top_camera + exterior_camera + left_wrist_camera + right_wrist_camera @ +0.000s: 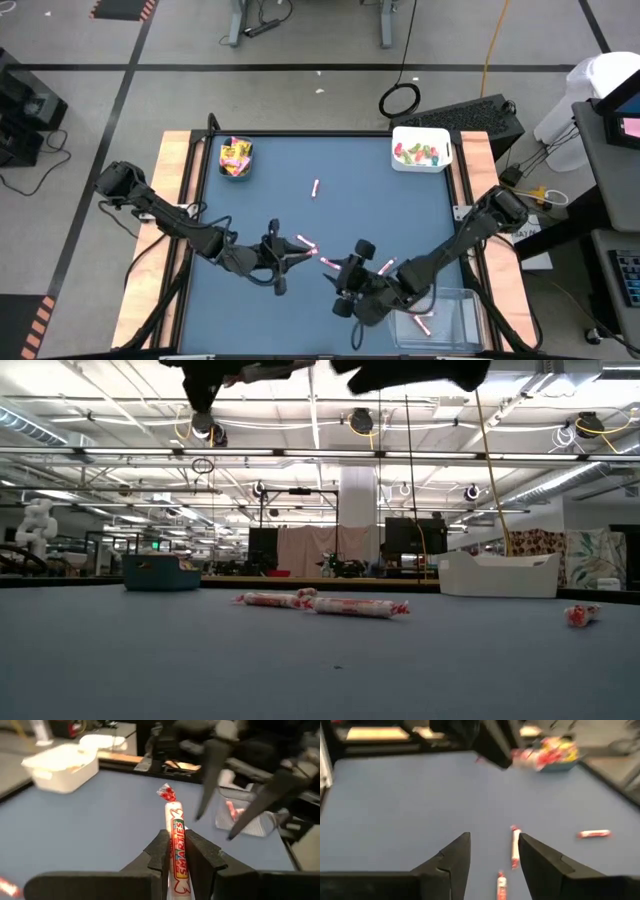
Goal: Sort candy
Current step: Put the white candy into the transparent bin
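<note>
At the table's far left corner, a teal bin (pixel 236 159) filled with yellow packets (pixel 235 153) is seen. Nearer the front, the left gripper (pixel 176 851) is held above the blue mat (pixel 330 220), its fingers closed on a pink-white stick (pixel 176 847) that is printed SMARTIES and pokes out past the fingertips. In the high view that gripper (pixel 296 250) is pointed toward the middle of the table. A lone stick (pixel 315 187) lies on the mat toward the far side, apart from the rest. A few more sticks (pixel 307 244) lie on the mat between the two grippers, and in the low view two (pixel 318 603) are seen lying almost end to end.

To the right of them, the right gripper (pixel 492 851) is held over the mat with its fingers parted and nothing between them; two sticks (pixel 514 847) are seen on the mat beneath it. A white bin (pixel 421 149) with green and red pieces stands at the far right corner. A clear bin (pixel 442 318) at the near right holds a few sticks (pixel 423 322).
</note>
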Robot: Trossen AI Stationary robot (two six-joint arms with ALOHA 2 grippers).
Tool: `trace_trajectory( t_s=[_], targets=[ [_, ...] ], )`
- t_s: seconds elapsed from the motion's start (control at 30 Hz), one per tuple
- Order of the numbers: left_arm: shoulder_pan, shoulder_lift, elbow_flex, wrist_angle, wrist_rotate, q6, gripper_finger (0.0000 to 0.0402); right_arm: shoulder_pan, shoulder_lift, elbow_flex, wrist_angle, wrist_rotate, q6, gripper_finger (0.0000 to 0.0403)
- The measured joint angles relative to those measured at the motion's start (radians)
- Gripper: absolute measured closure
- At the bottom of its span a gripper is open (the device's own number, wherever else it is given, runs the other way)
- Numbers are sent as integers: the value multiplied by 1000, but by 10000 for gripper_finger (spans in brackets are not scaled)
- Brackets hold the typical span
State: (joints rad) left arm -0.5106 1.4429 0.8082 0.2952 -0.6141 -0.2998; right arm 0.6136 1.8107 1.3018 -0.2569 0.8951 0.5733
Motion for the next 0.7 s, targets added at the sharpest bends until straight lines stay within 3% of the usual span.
trace_trajectory(
  t_s=[0.1,0.27,0.43,0.7],
  targets=[
    [0,0,0,23,43,93,347,-30,0,0,-3,-93,-14,233],
    [0,0,0,35,112,179,347,-47,0,0,-1,-96,-50,205],
    [0,0,0,28,180,186,347,-50,-3,0,43,-95,-137,193],
    [0,0,0,-42,199,186,347,-98,-3,0,150,-264,-193,193]
  ],
)
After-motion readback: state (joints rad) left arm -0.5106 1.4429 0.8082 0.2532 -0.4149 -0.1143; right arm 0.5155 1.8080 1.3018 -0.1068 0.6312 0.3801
